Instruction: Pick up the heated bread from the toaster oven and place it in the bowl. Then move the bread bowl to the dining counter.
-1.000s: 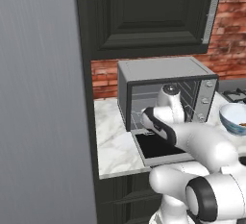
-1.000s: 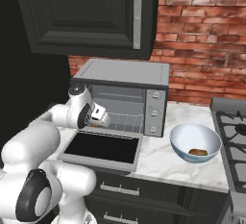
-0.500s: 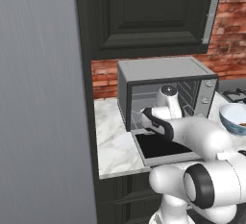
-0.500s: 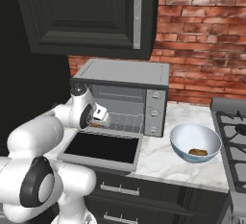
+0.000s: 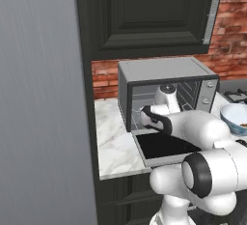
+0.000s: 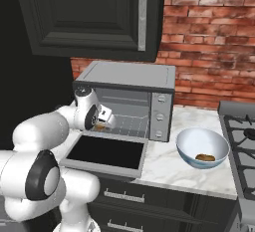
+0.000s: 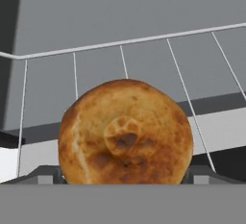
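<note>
Jaws are clamped on the bun, and it's held right between them, lifting off the rack (image 7: 144,64), dead centre in the hand view. I can see the 2 fingertips (image 7: 45,175) poking out either side of it, pressed against its sides. The gripper (image 6: 102,119) is inside the left part of the oven (image 6: 130,80) mouth, just above the dropped door (image 6: 104,152).

Handling guess: the bun should be light and a bit squashy, crusty on top, not slippery. I'd keep pinching it across its widest part, low on the sides, and go gentle so it doesn't dent or pop up out of the fingers. The rack wires under it could catch a fingertip if I go too low.

Count, all relative to the oven: 1 bun lifting off its rack, 1 bowl (image 6: 191,144) on the counter (image 6: 164,169) just right of it, with 1 small brown thing (image 6: 205,157) already lying in it (can't tell what), 3 knobs (image 6: 160,117) on its right panel, 1 stove (image 6: 244,136) further right past the bowl, 1 dark cabinet (image 6: 94,17) above it.
</note>
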Available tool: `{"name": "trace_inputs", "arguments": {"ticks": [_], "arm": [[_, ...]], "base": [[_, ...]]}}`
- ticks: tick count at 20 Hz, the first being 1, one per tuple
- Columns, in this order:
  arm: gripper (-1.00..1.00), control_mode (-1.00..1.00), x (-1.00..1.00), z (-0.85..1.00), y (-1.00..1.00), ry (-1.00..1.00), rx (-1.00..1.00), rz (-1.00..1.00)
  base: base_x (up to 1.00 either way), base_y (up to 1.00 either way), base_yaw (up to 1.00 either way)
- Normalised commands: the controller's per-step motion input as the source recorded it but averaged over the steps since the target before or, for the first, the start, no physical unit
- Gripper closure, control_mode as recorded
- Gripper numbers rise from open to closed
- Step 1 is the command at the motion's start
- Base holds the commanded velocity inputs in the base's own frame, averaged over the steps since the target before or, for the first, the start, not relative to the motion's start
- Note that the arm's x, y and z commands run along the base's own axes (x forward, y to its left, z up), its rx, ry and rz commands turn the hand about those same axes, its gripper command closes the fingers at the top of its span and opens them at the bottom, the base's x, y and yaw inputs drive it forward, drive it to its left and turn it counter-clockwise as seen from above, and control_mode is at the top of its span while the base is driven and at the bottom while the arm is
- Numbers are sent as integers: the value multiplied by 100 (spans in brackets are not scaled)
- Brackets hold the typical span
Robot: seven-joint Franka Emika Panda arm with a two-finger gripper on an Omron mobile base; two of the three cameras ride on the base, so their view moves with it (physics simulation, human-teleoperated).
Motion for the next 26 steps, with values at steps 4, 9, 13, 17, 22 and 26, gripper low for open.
{"name": "trace_inputs", "arguments": {"ticks": [4,9,13,17,22,26], "arm": [[100,-100,-67,4,-9,8,0,0],[100,-100,-100,36,-54,-1,0,-5],[100,-100,-100,62,-87,-6,0,-16],[100,-100,-90,71,-87,-7,0,-18],[100,-100,-42,65,-94,-6,0,-20],[100,-100,8,36,-100,0,0,-28]], "base": [[0,0,0],[0,0,0],[0,0,0],[0,0,0],[0,0,0],[0,0,0]]}}
